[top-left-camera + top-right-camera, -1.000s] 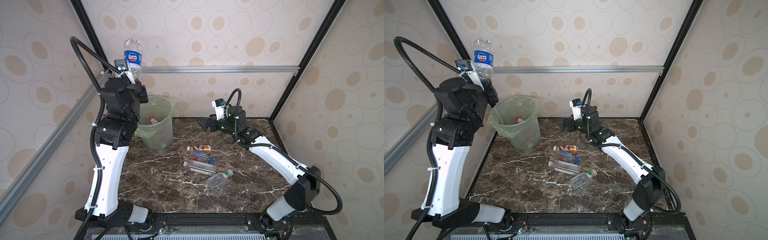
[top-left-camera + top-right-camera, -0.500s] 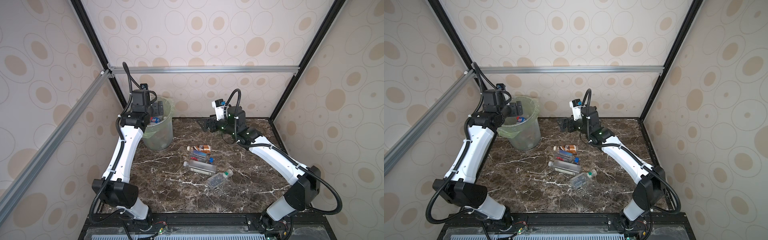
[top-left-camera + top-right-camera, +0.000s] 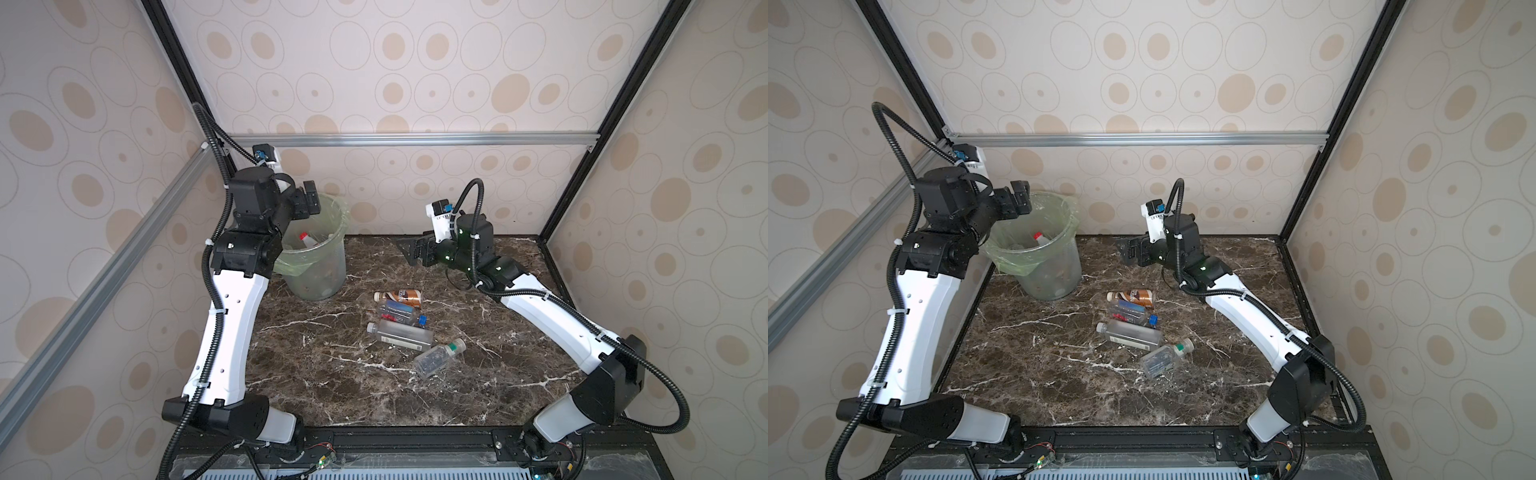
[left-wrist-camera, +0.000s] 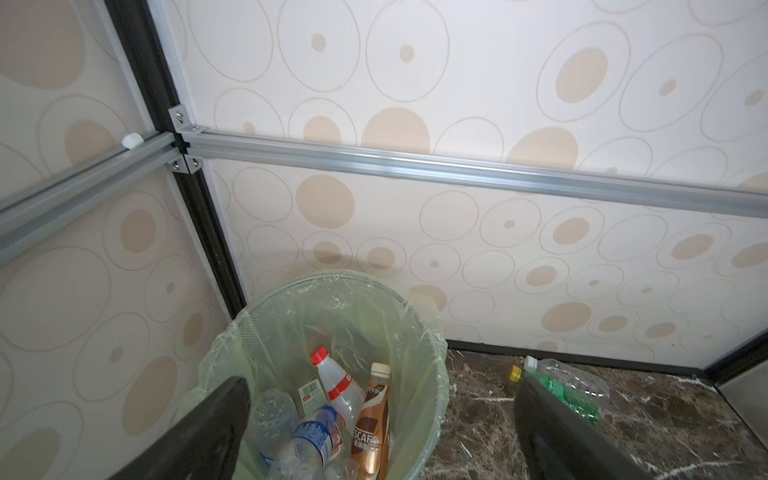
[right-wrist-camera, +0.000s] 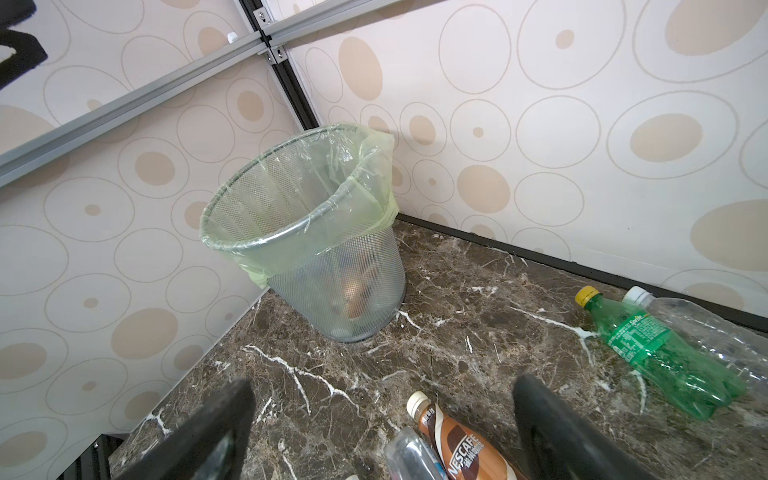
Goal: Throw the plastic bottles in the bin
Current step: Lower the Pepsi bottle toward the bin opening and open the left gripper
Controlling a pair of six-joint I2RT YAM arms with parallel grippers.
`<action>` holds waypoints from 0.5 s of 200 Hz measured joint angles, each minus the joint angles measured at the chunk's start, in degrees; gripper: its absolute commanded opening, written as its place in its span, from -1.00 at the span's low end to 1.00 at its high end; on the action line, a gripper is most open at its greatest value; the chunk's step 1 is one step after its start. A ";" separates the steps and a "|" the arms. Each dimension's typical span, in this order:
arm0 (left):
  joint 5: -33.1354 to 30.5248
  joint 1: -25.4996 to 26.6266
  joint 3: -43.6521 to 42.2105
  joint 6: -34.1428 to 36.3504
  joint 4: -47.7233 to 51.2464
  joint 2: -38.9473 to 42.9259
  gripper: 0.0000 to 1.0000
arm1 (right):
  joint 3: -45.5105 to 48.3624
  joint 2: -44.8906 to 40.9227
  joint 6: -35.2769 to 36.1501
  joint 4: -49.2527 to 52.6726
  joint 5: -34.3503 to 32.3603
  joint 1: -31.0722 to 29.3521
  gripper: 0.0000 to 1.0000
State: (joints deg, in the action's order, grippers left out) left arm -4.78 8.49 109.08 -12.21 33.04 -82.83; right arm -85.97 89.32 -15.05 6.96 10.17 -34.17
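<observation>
1. The bin [image 3: 322, 278], a round mesh wastebasket with a light green liner folded over its rim, is standing in the far left corner of the bench [image 3: 332, 374].

2. Contents of the bin, in the left wrist view: a red-capped clear bottle [image 4: 336, 386], a brown Nescafé bottle [image 4: 372, 419] and a blue-labelled bottle [image 4: 313, 438] are lying heaped together.

3. The left gripper [image 3: 308, 204] is hovering above the bin's left rim. Its jaws are released, spread wide and gripping nothing.

4. The right gripper [image 3: 415, 251] is hanging high over the far middle of the bench, right of the bin and well apart from it. Its jaws are released and gripping nothing.

5. Mid-bench cluster, far to near, all lying on their sides:
- a second Nescafé bottle [image 3: 400, 296] with a white cap
- a clear bottle with a blue label [image 3: 397, 309], pressing against it
- a square clear bottle [image 3: 401, 336]
- a green-capped clear bottle [image 3: 438, 359], just beside the square one

6. By the back wall, in the right wrist view, a green Sprite bottle [image 5: 656, 353] with a yellow cap and a crumpled clear bottle [image 5: 706, 328] with a white cap are lying side by side, touching.
</observation>
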 measured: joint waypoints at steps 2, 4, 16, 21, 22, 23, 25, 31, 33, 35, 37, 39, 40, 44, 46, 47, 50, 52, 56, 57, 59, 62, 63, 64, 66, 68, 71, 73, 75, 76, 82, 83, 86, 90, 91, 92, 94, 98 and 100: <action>0.00 0.15 -0.17 -0.02 -0.07 -0.02 0.98 | 0.04 -0.04 0.00 0.04 0.00 0.00 1.00; 0.11 0.31 -0.31 -0.02 -0.07 -0.02 0.98 | 0.09 -0.11 0.02 0.09 -0.07 0.00 0.99; 0.44 1.44 -1.31 -0.04 -0.39 -0.09 0.98 | 0.44 -0.48 0.15 0.46 -0.42 0.00 0.99; 0.48 2.01 -1.75 -0.04 -0.59 -0.09 0.98 | 0.57 -0.63 0.20 0.66 -0.63 0.00 0.99; 0.52 2.16 -1.88 -0.04 -0.66 -0.09 0.98 | 0.61 -0.66 0.20 0.74 -0.66 0.00 0.99; 0.55 2.23 -1.92 -0.04 -0.68 -0.09 0.98 | 0.63 -0.68 0.20 0.76 -0.70 0.00 0.99; 0.57 2.45 -2.12 -0.04 -0.79 -0.09 0.98 | 0.68 -0.72 0.24 0.81 -0.83 0.00 0.99; 0.63 3.21 -2.69 -0.04 -1.09 -0.09 0.98 | 0.81 -0.81 0.33 0.94 -1.03 0.00 0.99; 0.68 3.50 -2.89 -0.04 -1.22 -0.09 0.98 | 0.85 -0.83 0.39 1.01 -1.16 0.00 0.99; 0.66 3.67 -3.02 -0.04 -1.29 -0.09 0.98 | 0.92 -0.83 0.39 1.07 -1.18 0.00 0.99; 0.72 3.93 -3.19 -0.04 -1.36 -0.09 0.98 | 0.96 -0.85 0.42 1.11 -1.22 0.00 0.99; 0.74 4.26 -3.39 -0.04 -1.44 -0.09 0.98 | 1.03 -0.85 0.46 1.20 -1.36 0.00 0.99; 0.72 4.35 -3.45 -0.04 -1.49 -0.09 0.98 | 1.05 -0.85 0.46 1.22 -1.40 0.00 0.99; 0.74 4.94 -3.85 -0.04 -1.73 -0.09 0.98 | 1.16 -0.90 0.57 1.42 -1.49 0.00 0.99; 0.76 5.29 -4.07 -0.04 -1.92 -0.09 0.98 | 1.18 -0.90 0.61 1.55 -1.64 0.00 0.99; 0.76 5.38 -4.13 -0.04 -1.99 -0.09 0.98 | 1.18 -0.90 0.61 1.62 -1.66 0.00 0.99; 0.76 5.84 -4.46 -0.04 -2.27 -0.09 0.98 | 1.25 -0.90 0.68 1.84 -1.79 0.00 0.99; 0.83 6.05 -4.61 -0.04 -2.40 -0.09 0.98 | 1.27 -0.90 0.79 1.95 -2.01 0.00 0.99; 0.85 6.71 -5.07 -0.07 -2.82 -0.09 0.98 | 1.31 -0.90 0.87 2.23 -2.25 0.00 0.99; 0.85 6.91 -5.20 -0.07 -2.93 -0.09 0.98 | 1.33 -0.90 0.90 2.27 -2.29 0.00 0.99; 0.87 7.28 -5.46 -0.07 -3.15 -0.09 0.98 | 1.38 -0.90 1.03 2.43 -2.49 0.02 0.99; 0.87 7.69 -5.81 -0.07 -3.48 -0.09 0.98 | 1.38 -0.90 1.07 2.67 -2.67 0.04 0.99; 0.90 7.78 -5.90 -0.07 -3.54 -0.09 0.98 | 1.38 -0.90 1.11 2.84 -2.73 0.07 0.99; 0.90 8.00 -6.05 -0.07 -3.76 -0.09 0.98 | 1.38 -0.90 1.11 2.91 -2.78 0.09 0.99; 0.94 8.26 -6.25 -0.07 -3.85 -0.09 0.98 | 1.38 -0.90 1.25 3.13 -3.06 0.11 0.99; 0.92 8.59 -6.51 -0.07 -4.15 -0.09 0.98 | 1.38 -0.90 1.27 3.34 -3.19 0.15 0.99; 0.96 9.01 -6.84 -0.09 -4.39 -0.09 0.98 | 1.38 -0.90 1.36 3.67 -3.52 0.17 0.99; 1.05 9.35 -7.10 -0.09 -4.59 -0.09 0.98 | 1.38 -0.90 1.49 3.91 -3.80 0.22 0.99; 1.05 9.55 -7.34 -0.11 -4.81 -0.09 0.98 | 1.38 -0.90 1.49 4.13 -3.87 0.24 0.99; 1.05 9.81 -7.50 -0.11 -4.94 -0.09 0.98 | 1.38 -0.90 1.51 4.26 -4.07 0.26 0.99; 1.29 10.69 -8.24 -0.24 -5.55 -0.09 0.98 | 1.38 -0.90 1.73 5.01 -4.68 0.42 0.99; 1.29 10.78 -8.31 -0.26 -5.62 -0.09 0.98 | 1.38 -0.90 1.79 5.16 -4.81 0.44 0.99; 1.31 11.13 -8.66 -0.37 -5.86 -0.11 0.98 | 1.38 -0.90 2.01 5.55 -5.16 0.52 0.99; 1.46 11.63 -9.18 -0.46 -6.29 -0.11 0.98 | 1.38 -0.90 2.16 5.97 -5.68 0.66 0.99; 1.51 11.78 -9.35 -0.50 -6.45 -0.11 0.98 | 1.40 -0.90 2.21 6.03 -5.79 0.70 0.99; 1.53 11.89 -9.46 -0.52 -6.51 -0.11 0.98 | 1.44 -0.90 2.27 6.16 -5.95 0.79 0.99; 1.53 12.17 -9.77 -0.59 -6.82 -0.11 0.98 | 1.46 -0.90 2.34 6.23 -6.05 0.87 0.99; 1.57 12.57 -10.21 -0.70 -7.15 -0.11 0.98 | 1.57 -0.90 2.51 6.64 -6.56 1.14 0.99; 1.64 12.87 -10.51 -0.76 -7.37 -0.11 0.98 | 1.68 -0.90 2.56 6.71 -6.69 1.33 0.99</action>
State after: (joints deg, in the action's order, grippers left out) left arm -3.14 21.37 98.56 -12.97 25.67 -82.94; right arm -84.29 88.42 -12.49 13.67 3.49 -32.84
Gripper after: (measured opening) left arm 0.990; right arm 0.995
